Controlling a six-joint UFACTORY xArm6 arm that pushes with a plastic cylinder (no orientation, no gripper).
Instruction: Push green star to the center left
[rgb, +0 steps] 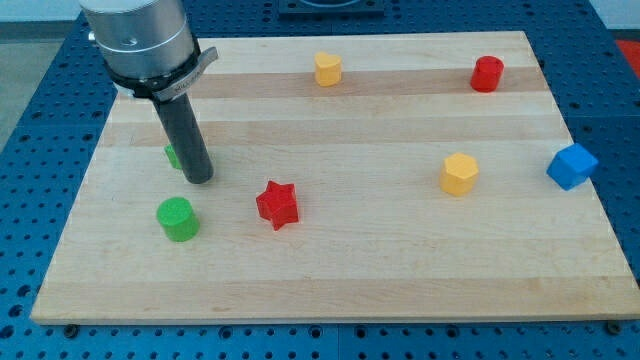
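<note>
On the wooden board (330, 260), toward the view's left, my tip (199, 181) rests just right of a green block (173, 155) that the rod mostly hides; its shape cannot be made out. No pincer exists, only the rod. Below sits a green cylinder (178, 219), then a red star (278, 205). Rightward come a yellow block (328, 69), a yellow hexagonal block (460, 173), a red cylinder (488, 74), and a blue cube (572, 166).

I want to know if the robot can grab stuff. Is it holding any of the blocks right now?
No, nothing is held. My tip is only a rod that pushes. It stands right against a green block, mostly hidden behind it, probably the star. The green cylinder sits apart.
</note>
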